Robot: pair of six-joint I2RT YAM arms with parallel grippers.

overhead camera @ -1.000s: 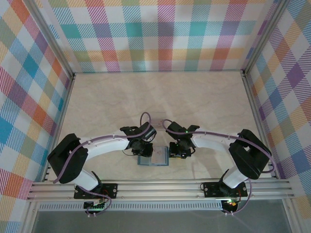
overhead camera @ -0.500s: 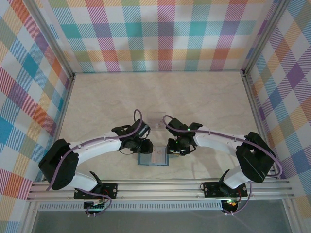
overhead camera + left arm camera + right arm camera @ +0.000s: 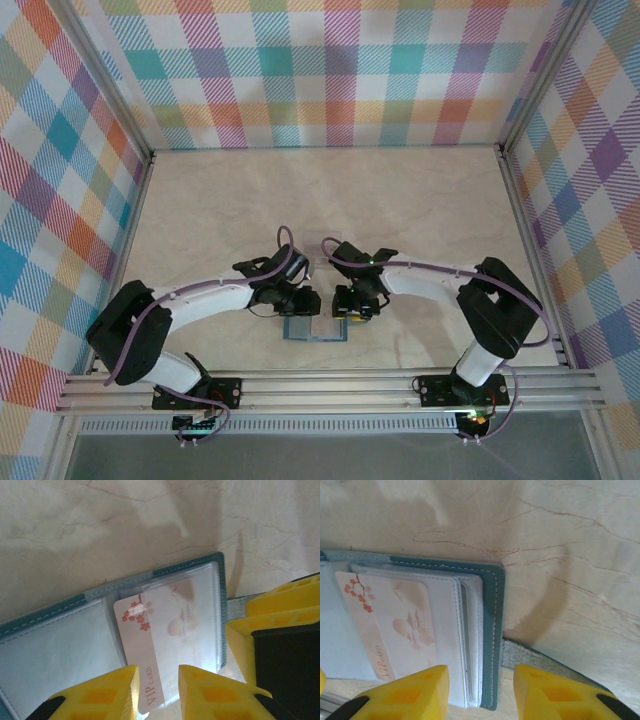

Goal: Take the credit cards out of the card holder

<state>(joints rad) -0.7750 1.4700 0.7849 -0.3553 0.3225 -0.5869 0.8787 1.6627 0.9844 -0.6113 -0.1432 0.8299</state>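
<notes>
The card holder (image 3: 314, 331) lies open and flat on the table near the front edge; its teal border (image 3: 190, 566) and clear pockets show. A pale credit card (image 3: 150, 630) printed with red blossoms and "VIP card" sits in the right pocket, its left end sticking out of the sleeve. My left gripper (image 3: 159, 692) hovers open above that card's near edge, and the card lies in the gap between the fingers. My right gripper (image 3: 481, 692) is open too, straddling the holder's right edge (image 3: 493, 610), with stacked white sleeves (image 3: 465, 630) beside it. The grey clasp tab (image 3: 540, 662) pokes out to the right.
The beige marble-patterned tabletop (image 3: 330, 200) stretches back to plaid walls. The two grippers (image 3: 305, 303) (image 3: 352, 303) stand close together over the holder; the right one's yellow fingers (image 3: 280, 610) show at the edge of the left wrist view. A metal rail (image 3: 330, 385) runs along the front.
Both grippers have drawn closer together over the holder, the right one shifting left. Both pairs of jaws have spread a little wider. The holder has stayed put.
</notes>
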